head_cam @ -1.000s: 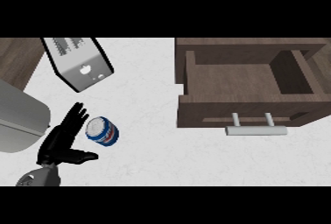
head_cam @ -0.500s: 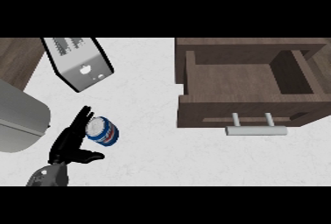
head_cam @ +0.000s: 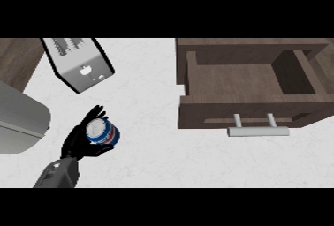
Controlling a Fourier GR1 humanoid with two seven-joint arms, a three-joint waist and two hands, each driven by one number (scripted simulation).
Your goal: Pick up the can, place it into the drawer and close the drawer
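Note:
A blue can (head_cam: 106, 133) with a silver top and a red and white band stands on the white counter (head_cam: 150, 154) at the lower left. My left hand (head_cam: 79, 143) comes in from the bottom edge and wraps the can's left side, fingers curved up behind it and thumb tucked under its near side. The wooden drawer (head_cam: 248, 81) is pulled open at the upper right, its inside bare, with a pale bar handle (head_cam: 257, 131) on its front. The can lies well to the left of the drawer. My right hand does not show.
A silver toaster (head_cam: 78, 64) stands tilted at the upper left, above the can. A large grey rounded vessel (head_cam: 20, 121) fills the left edge beside my hand. Dark wood (head_cam: 16, 57) shows in the top left corner.
My left hand has slid right against the can and its fingers and thumb have curled round it. The forearm has come further into view. The drawer has not moved.

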